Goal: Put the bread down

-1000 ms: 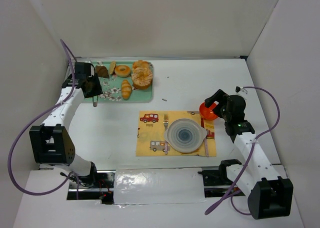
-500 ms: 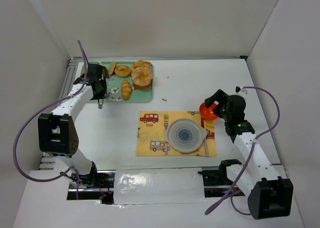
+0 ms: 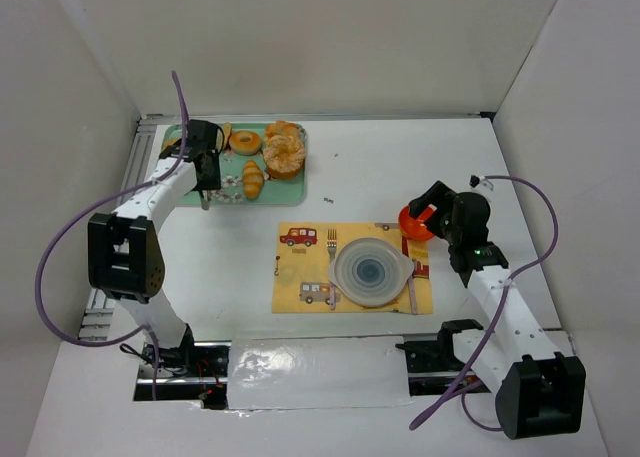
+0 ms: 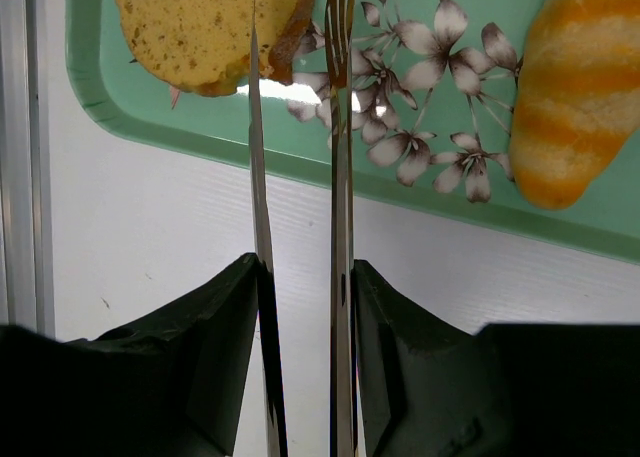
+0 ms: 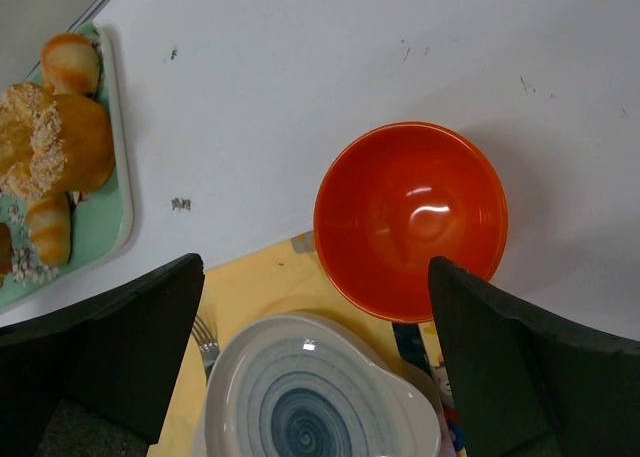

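White tabletop (image 3: 200,267) bears the mint-green floral tray (image 4: 110,87). Our right gripper (image 5: 315,267) hangs spread wide over the orange bowl (image 5: 410,217). We see the bread (image 4: 200,27) lying on the tray by one corner, a striped croissant (image 4: 580,97) farther along. Our left gripper (image 4: 300,367) is clenched on metal tongs (image 4: 342,227), one blade crossing the slice's edge.

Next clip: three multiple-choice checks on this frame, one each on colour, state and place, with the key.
1. The bowl is: A blue; B orange-red; C white.
2. The right end effector is: A shut on the bowl; B open, empty; C out of view.
3. The bread lies: A in the bowl; B in the right end effector; C on the green tray.
Key: B, the right wrist view shows orange-red glaze; B, it is spread wide, nothing between; C, the left wrist view shows it on the tray.
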You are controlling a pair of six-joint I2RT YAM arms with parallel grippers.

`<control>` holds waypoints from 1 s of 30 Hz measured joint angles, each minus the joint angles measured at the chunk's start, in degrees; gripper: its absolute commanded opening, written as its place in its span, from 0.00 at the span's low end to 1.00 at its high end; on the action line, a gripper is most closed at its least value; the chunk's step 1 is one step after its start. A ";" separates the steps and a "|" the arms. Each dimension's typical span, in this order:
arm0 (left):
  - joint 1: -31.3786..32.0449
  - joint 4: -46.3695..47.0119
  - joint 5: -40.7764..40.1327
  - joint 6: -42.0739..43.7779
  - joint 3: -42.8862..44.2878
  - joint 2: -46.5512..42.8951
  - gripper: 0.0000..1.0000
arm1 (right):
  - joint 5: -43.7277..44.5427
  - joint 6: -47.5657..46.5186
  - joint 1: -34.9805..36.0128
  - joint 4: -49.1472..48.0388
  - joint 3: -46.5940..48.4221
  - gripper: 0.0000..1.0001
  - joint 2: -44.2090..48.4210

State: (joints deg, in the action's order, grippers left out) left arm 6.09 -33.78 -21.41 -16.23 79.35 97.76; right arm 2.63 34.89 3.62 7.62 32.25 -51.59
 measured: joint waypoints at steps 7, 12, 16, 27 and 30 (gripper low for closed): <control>0.57 -0.57 -1.11 1.11 1.95 3.43 0.52 | 0.22 0.00 0.00 -0.39 0.00 1.00 -0.09; 0.61 -0.83 -3.06 1.18 2.10 5.40 0.51 | 0.24 0.00 0.00 -0.85 0.00 1.00 -0.76; 0.70 -1.18 -3.61 1.20 2.19 6.84 0.50 | 0.26 0.00 0.00 -1.20 0.00 1.00 -1.53; 0.74 -1.79 -4.22 1.29 2.43 7.89 0.17 | 0.44 0.00 0.00 -1.27 0.00 1.00 -2.14; 0.76 -1.79 -4.13 1.27 2.43 7.89 0.13 | 0.46 0.00 0.00 -1.27 0.00 1.00 -2.12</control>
State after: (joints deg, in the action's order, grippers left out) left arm 6.85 -35.57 -25.54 -14.96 81.78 105.65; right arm 3.09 34.89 3.62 6.35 32.25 -53.71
